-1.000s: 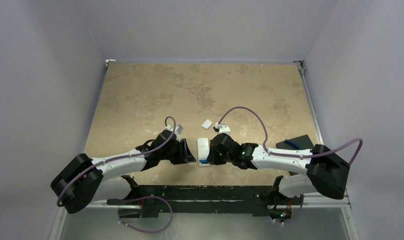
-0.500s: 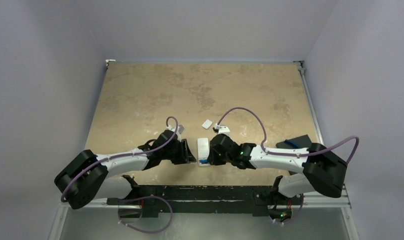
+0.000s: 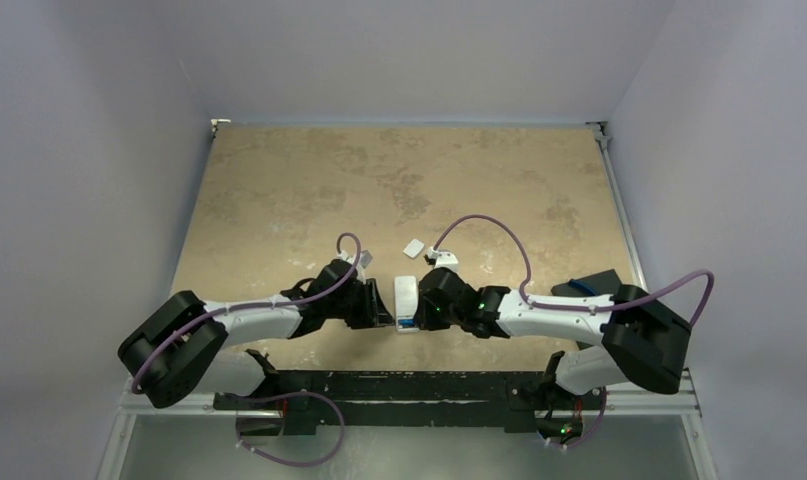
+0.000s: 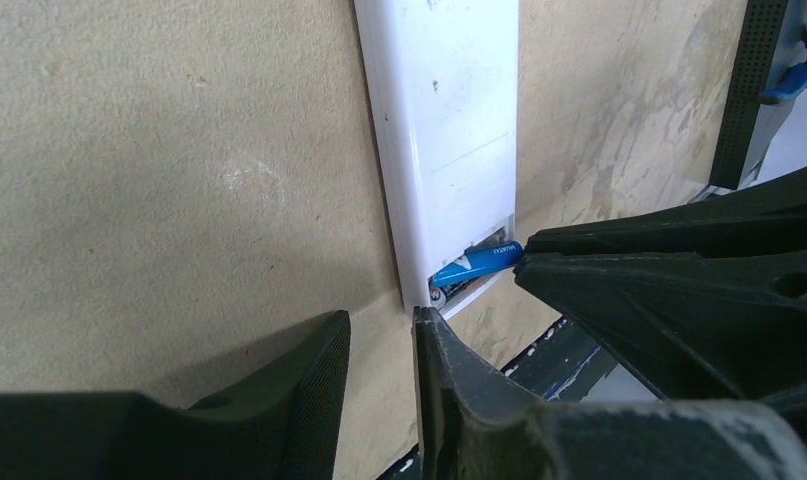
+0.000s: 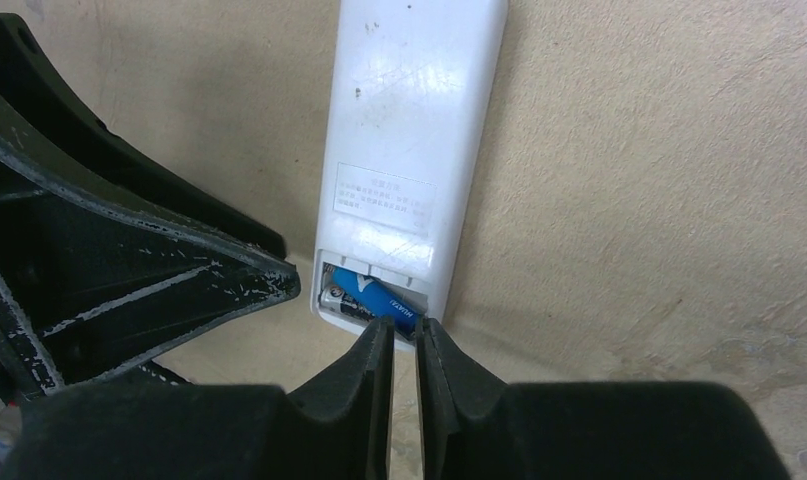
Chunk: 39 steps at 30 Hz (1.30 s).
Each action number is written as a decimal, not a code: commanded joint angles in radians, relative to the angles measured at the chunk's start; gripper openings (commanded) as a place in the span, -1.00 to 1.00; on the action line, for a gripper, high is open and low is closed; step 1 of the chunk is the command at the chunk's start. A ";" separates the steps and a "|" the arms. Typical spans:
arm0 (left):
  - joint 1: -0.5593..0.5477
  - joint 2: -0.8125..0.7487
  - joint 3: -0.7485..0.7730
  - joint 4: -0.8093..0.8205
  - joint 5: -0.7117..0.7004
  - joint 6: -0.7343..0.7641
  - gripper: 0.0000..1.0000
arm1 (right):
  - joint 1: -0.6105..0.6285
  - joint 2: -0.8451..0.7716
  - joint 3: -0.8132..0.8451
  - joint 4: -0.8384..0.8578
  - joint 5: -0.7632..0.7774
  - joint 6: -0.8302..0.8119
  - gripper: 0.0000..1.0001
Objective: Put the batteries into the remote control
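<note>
The slim white plastic remote control [image 5: 409, 150] lies back-up on the mottled tan bench [image 3: 309, 190], near its front edge, between the two arms. Its plain back bears a faint printed label, and the battery bay at its near end stands uncovered. A small blue cylindrical battery [image 5: 375, 296] sits askew in that bay. The left claw [image 4: 379, 345] rests at the bay's corner, fingers narrowly parted around nothing. The right claw [image 5: 405, 345], almost closed and empty, hovers at the bay's edge.

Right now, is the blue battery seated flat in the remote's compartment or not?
Not seated: the slim blue cylindrical battery lies skewed across the open compartment of the white rectangular remote, back side up.
</note>
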<state>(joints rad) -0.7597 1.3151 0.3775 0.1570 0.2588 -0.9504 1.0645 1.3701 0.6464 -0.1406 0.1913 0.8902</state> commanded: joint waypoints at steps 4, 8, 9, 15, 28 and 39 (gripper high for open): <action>-0.003 0.029 0.029 0.064 0.026 0.005 -0.50 | -0.003 0.023 0.023 0.034 0.013 0.010 -0.60; -0.004 0.037 0.033 0.064 0.025 0.005 -0.63 | -0.004 0.027 0.022 0.039 0.009 0.009 -0.60; -0.004 0.040 0.034 0.066 0.025 0.005 -0.67 | -0.003 0.029 0.022 0.039 0.009 0.009 -0.60; -0.005 0.057 0.041 0.074 0.030 0.004 -0.77 | -0.003 0.039 0.024 0.048 0.001 0.008 -0.60; -0.028 0.089 0.064 0.088 0.025 -0.001 -0.87 | -0.003 0.072 0.041 0.065 -0.021 0.003 -0.67; -0.042 0.105 0.081 0.104 0.022 -0.007 -0.92 | 0.011 0.127 0.084 -0.002 0.021 -0.041 -0.79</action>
<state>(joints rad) -0.7860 1.4094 0.4191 0.1894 0.2745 -0.9512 1.0538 1.4639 0.7044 -0.1493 0.2291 0.8528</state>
